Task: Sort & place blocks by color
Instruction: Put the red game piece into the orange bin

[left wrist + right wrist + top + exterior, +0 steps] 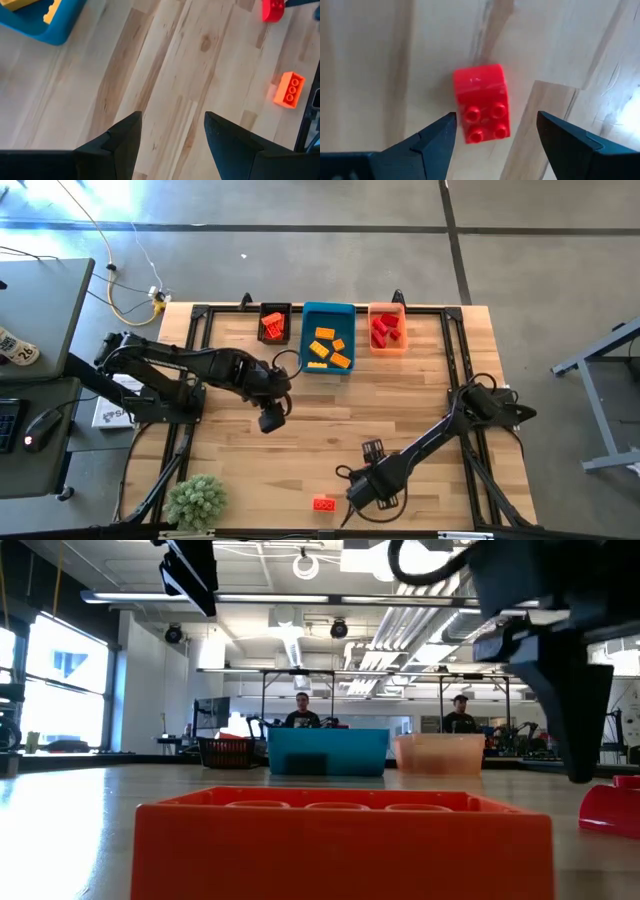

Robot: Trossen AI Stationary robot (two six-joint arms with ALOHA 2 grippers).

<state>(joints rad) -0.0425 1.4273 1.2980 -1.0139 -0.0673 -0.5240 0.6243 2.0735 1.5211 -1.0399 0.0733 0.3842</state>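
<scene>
A red block (481, 102) lies on the wooden table right below my right gripper (496, 116). The gripper points down and is open, one finger on either side of the block, not touching it. The low view shows that block (612, 808) beside the dark gripper (565, 700). An orange block (323, 503) rests on the table just left of it, near the front edge. My left gripper (270, 418) hangs open over bare table at centre left (172, 116). More blocks lie in the three bins at the back.
At the far edge stand a black bin (275, 323) with orange blocks, a blue bin (328, 340) with yellow-orange blocks and an orange bin (387, 328) with red blocks. A small green plant (195, 500) sits at the front left corner. Two people are in the room beyond.
</scene>
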